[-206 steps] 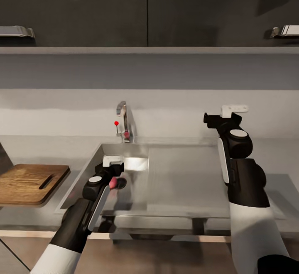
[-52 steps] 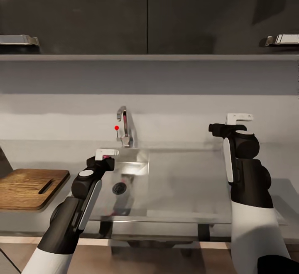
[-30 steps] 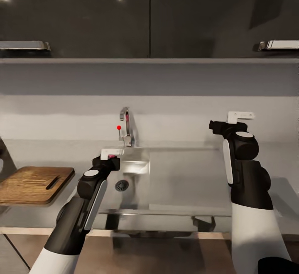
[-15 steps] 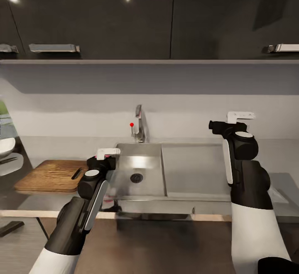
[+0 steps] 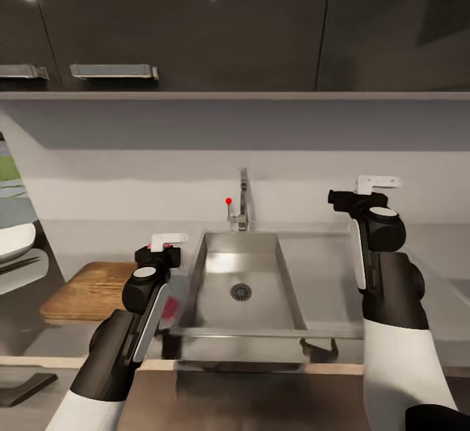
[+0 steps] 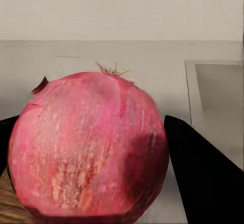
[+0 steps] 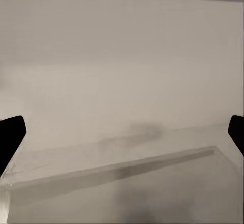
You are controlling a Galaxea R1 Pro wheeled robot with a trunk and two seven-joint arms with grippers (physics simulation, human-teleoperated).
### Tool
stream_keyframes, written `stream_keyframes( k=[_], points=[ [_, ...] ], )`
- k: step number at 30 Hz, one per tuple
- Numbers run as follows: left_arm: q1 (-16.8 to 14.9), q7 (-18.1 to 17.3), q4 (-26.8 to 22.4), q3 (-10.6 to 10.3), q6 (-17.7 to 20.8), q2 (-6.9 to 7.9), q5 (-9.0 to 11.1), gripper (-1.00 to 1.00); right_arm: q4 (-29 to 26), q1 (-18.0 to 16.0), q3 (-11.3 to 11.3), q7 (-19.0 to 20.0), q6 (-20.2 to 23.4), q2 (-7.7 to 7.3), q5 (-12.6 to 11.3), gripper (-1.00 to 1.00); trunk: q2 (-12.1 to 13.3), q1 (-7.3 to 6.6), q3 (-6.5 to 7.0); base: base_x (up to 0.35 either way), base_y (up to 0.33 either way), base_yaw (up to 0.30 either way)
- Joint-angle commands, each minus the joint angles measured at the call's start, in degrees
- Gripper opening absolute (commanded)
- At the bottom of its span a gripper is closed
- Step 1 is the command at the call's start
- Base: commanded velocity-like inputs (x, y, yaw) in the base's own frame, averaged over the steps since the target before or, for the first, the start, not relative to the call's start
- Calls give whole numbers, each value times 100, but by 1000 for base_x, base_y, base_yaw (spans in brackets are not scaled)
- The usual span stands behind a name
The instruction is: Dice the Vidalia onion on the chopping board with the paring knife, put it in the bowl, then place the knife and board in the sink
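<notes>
**Over the counter, onion in hand, heading for the board**

Along the back wall runs the grey counter [image 5: 98, 238], and set into it is the steel sink [image 5: 245, 281], its basin bare down to the round drain. To the sink's left lies the brown chopping board [image 5: 88, 290], flat on the counter. At the far left edge something white and rounded shows, perhaps the bowl [image 5: 16, 240], though too little of it is visible to be sure.

The left pincer [image 5: 166, 243] hangs between board and sink, pinching the Vidalia onion [image 6: 89, 147]; the wrist view shows the pinkish ball seated between the two dark fingers, root tuft up. The right pincer [image 5: 375, 183] is raised over the counter right of the sink, fingers spread wide with nothing between them.

The step in hand looks like carrying the onion to the board. To do it well, keep the squeeze steady, travel level, lower onto the board's middle, away from the handle slot, and release only once it rests, since a round thing will roll.
</notes>
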Motion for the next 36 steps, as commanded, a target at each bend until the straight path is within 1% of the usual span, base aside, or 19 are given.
stream_keyframes(
  k=[1, 4, 10, 18, 25, 27, 29, 36],
  points=[
    [-5, 37, -5, -7, 23, 2, 27, -100, -3, -6, -2, 5, 29, 5, 24, 100, -4, 2, -7, 224, 262, 0],
    [-5, 35, -6, -7, 27, -3, 28, -100, 16, -6, -2, 5, 29, 5, 24, 100, -4, 2, -7, 175, 268, 0],
    [-5, 42, -6, -7, 25, -20, 28, -100, 54, -6, -2, 9, 29, 5, 24, 100, -4, 2, -7, 38, 286, 0],
    [-5, 43, -6, -7, 24, -24, 28, -100, 113, -6, 2, 14, 29, 13, 24, 100, -4, 2, -7, -84, 283, 0],
    [-5, 46, -6, -28, 42, -24, 28, -100, 135, -6, -1, 14, 29, 13, 24, 100, -4, 2, -7, -16, 282, 0],
    [-5, 46, -3, -116, 52, -24, 28, -100, 136, -6, -2, 14, 29, 13, 24, 100, -4, 2, -7, 8, 249, 0],
    [-5, 47, 0, -300, 63, -18, 28, -100, 142, -6, -1, 14, 29, 13, 24, 100, -4, 2, -7, 71, 193, 0],
    [-5, 44, 3, -521, 67, -10, 38, -100, 145, -6, -2, 14, 29, 8, 24, 100, -4, 2, -7, 37, 69, 0]
  ],
)
